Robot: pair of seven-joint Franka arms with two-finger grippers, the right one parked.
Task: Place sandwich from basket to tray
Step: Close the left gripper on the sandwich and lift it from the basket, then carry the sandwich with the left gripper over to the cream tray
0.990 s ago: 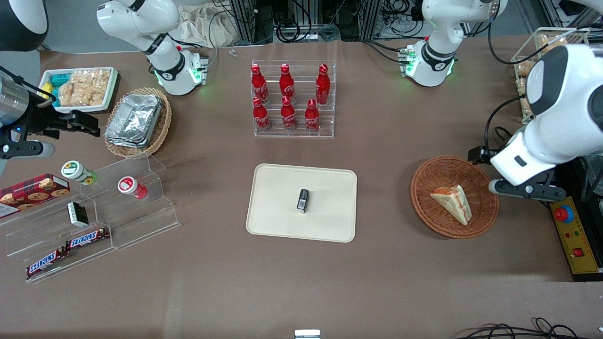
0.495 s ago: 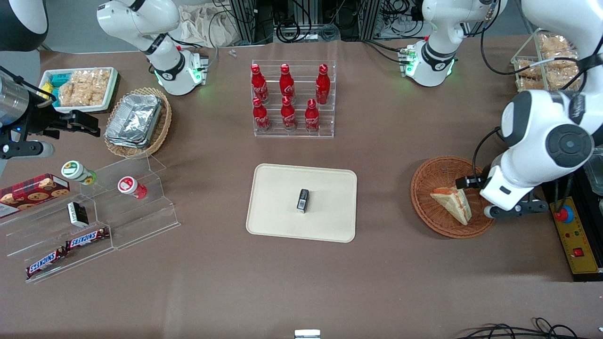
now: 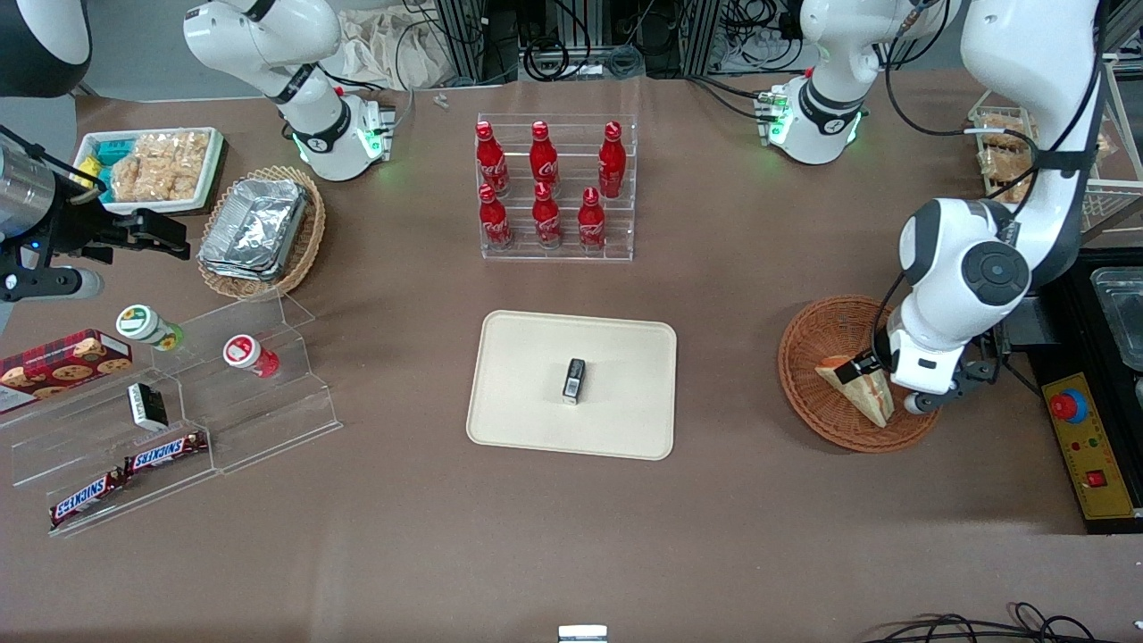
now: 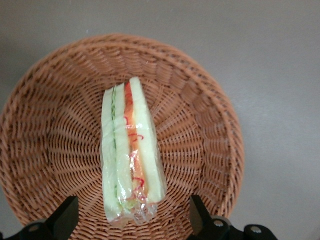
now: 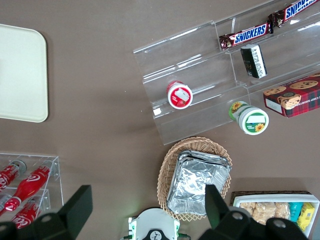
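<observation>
— Hovering over what?
— The gripper point(image 4: 131, 220) hangs above the basket point(image 3: 808, 344), fingers point(image 4: 66, 216) spread wide, holding nothing.
— The sandwich point(image 4: 129, 152)?
— In the basket, between the fingers, apart from the tray point(image 3: 527, 357).

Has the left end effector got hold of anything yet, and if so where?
Nothing is held. The left end effector is open above the basket, its fingers apart either side of one end of the sandwich, which lies in the basket.
</observation>
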